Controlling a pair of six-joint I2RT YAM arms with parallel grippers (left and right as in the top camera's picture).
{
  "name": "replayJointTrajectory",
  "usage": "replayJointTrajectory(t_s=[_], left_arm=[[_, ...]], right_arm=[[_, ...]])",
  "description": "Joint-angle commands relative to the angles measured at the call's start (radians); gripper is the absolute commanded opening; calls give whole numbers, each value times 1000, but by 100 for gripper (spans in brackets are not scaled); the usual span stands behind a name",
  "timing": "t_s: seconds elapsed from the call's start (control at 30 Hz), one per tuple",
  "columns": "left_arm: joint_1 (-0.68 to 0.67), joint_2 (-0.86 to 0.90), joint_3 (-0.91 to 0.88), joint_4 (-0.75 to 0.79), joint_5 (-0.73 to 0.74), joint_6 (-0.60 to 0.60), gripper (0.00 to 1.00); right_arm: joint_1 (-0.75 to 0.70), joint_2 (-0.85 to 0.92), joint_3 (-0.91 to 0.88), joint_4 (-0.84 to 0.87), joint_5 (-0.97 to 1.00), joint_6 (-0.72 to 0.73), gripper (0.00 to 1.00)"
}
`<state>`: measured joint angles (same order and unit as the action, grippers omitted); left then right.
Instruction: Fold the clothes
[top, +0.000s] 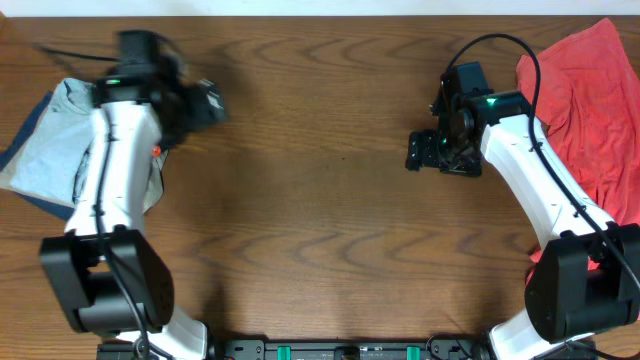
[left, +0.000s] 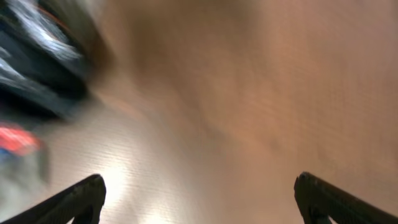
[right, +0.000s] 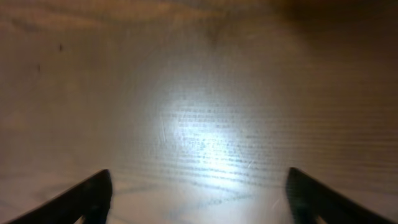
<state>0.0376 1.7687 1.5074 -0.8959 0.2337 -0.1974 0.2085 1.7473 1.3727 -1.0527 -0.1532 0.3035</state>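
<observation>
A brown wood-grain desk (top: 320, 150) fills the overhead view, and its middle carries nothing but the two arms reaching over it. At the desk's left edge lies the light blue T-shirt (top: 50, 150), rumpled, with a navy garment (top: 18, 145) showing from under it; the left arm's white link crosses over its inner side. At the desk's right edge, toward the far corner, the coral-red shirt (top: 590, 110) lies in a loose heap, partly under the right arm.

The left claw (top: 205, 103) hangs over bare wood left of the desk's middle, just beside the T-shirt and smeared by blur. Its wrist view shows the fingers (left: 87, 194) spread wide with only wood between them, and blurred dark cloth at the upper left.

The right claw (top: 418, 150) sits over bare wood right of the desk's middle, apart from the coral-red shirt. Its fingers (right: 93, 193) likewise stand wide apart and hold nothing.
</observation>
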Motion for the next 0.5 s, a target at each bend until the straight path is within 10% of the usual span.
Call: replayJointTrajectory(t_s=[0.0, 0.47], left_arm=[[-68, 37, -11, -107, -34, 37, 98], [-135, 3, -72, -554, -69, 47, 98]], right_arm=[[-34, 0, 2, -48, -36, -32, 97], [-51, -24, 1, -309, -37, -125, 99]])
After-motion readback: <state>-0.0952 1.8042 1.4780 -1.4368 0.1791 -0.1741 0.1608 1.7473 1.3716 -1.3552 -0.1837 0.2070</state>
